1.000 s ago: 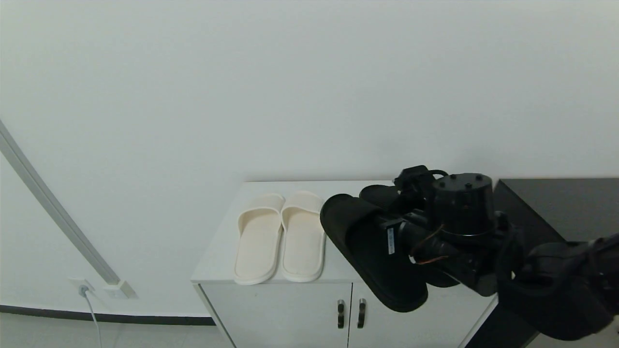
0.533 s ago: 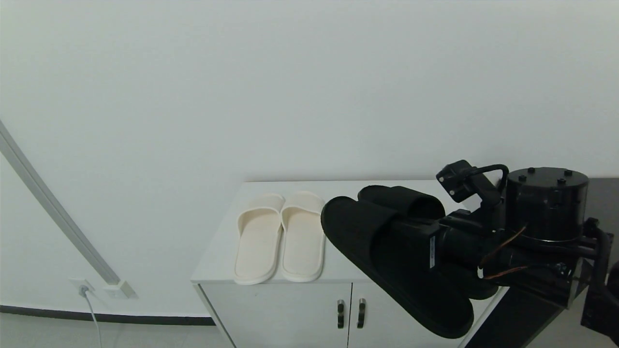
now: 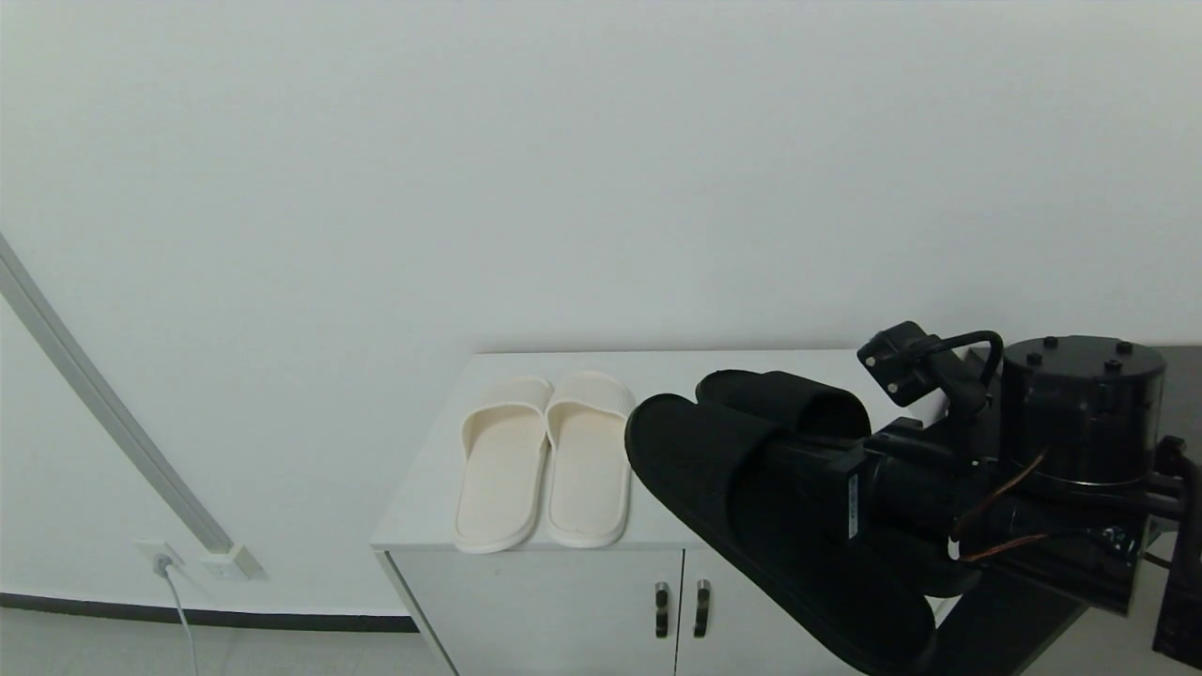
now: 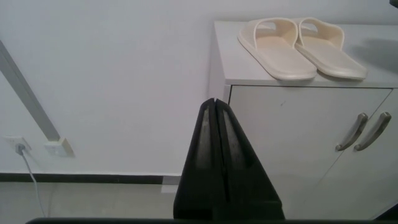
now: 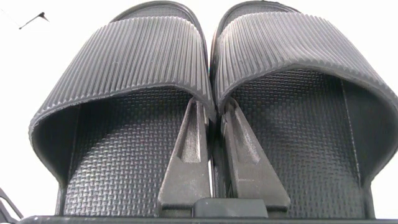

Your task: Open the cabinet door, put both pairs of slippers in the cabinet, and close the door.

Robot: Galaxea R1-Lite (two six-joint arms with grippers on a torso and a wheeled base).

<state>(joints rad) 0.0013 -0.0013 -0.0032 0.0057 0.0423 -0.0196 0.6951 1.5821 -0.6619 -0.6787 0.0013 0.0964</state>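
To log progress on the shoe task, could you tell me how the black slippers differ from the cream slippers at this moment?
The black slippers are clamped in the right gripper, inner edges between its fingers; the cream slippers are free. The black slippers hang tilted before the shut cabinet doors; the cream slippers lie flat on the cabinet top. Both pairs sit side by side, outside the cabinet.

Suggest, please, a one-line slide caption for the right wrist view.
Right gripper clamps the black slippers by their adjoining inner walls, one finger under each ribbed strap.
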